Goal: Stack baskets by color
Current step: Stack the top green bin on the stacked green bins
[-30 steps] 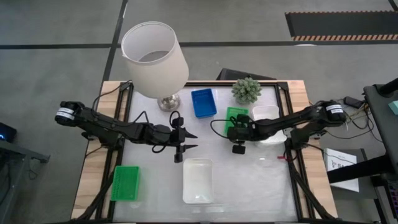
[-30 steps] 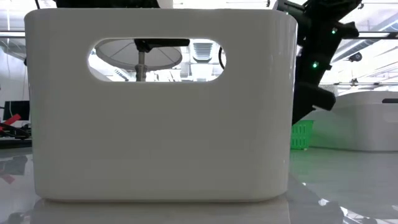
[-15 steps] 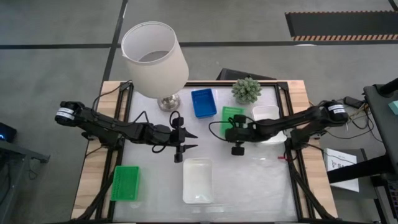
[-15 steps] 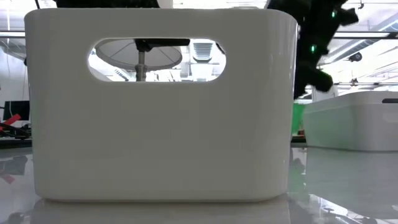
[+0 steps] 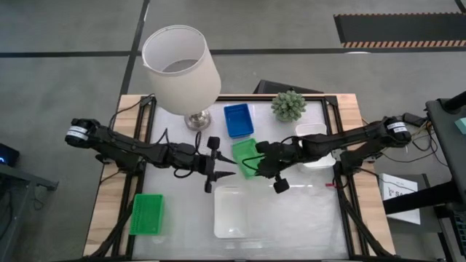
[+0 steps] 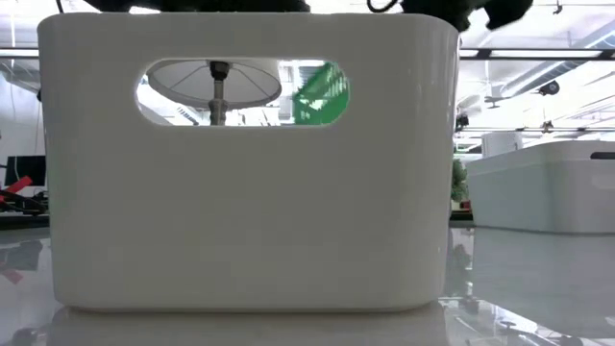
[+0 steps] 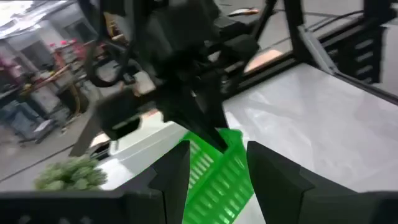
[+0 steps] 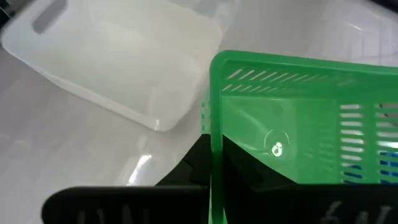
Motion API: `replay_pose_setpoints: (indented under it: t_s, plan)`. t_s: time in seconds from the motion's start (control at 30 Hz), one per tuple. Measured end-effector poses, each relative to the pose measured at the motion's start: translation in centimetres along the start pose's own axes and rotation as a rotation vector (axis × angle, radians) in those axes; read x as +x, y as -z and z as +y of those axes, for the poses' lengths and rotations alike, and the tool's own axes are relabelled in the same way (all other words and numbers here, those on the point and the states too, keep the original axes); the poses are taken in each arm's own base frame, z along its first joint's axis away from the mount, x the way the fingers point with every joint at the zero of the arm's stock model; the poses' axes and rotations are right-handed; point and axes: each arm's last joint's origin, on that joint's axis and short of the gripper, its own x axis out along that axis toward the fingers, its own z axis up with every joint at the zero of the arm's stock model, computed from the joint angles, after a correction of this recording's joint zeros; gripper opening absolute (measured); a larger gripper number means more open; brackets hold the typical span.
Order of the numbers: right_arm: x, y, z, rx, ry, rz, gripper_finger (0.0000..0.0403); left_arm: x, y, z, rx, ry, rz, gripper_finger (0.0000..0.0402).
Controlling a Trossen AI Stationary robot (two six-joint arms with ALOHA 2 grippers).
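Note:
My right gripper (image 5: pixel 256 161) is shut on a green basket (image 5: pixel 245 157), which hangs tilted over the middle of the table. My left gripper (image 5: pixel 222 161) stands open just left of that basket, its fingers (image 7: pixel 176 180) pointing at it with a small gap between. A blue basket (image 5: pixel 238 120) rests on the table behind. One white basket (image 5: pixel 231 211) sits near the front edge, and another (image 5: pixel 312 135) at the right. A second green basket (image 5: pixel 146 214) lies at the near left. In the low view the green basket (image 6: pixel 322 93) shows through the front white basket's handle slot. My right gripper pinches one wall of the green basket at its rim (image 8: pixel 215 134), one finger (image 8: pixel 200 163) outside the wall and the other inside. It comes from the table's right, slanting down. The basket is lifted clear of the table and tilted.
A table lamp with a white shade (image 5: pixel 180 67) stands at the far left and a small potted plant (image 5: pixel 289 105) at the far edge. Bare tabletop lies between the front white basket and the right edge (image 5: pixel 306 211).
My right gripper has shut on the green basket beside the right white basket. It has lifted the basket clear and carried it toward the table's left and near side, where it now hangs tilted. My left gripper has rolled about its wrist, staying in place and open.

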Motion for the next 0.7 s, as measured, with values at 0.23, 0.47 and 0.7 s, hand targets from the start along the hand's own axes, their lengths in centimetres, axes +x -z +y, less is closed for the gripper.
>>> replay_pose_setpoints:
  t_s: [0.23,0.47,0.7]
  plan:
    - [-0.5,-0.8,-0.2,-0.026,0.001,-0.027,0.0009,1.7,1.5,-0.7,0.007,0.076,0.011,0.0144]
    - [0.1,0.1,0.1,-0.018,-0.011,0.001,0.0009,3.5,2.4,-0.7,0.022,0.037,-0.046,0.0144]
    - [0.3,-0.1,-0.3,0.060,0.077,-0.037,0.0009,5.3,2.5,-0.7,-0.010,0.015,-0.114,0.0144]
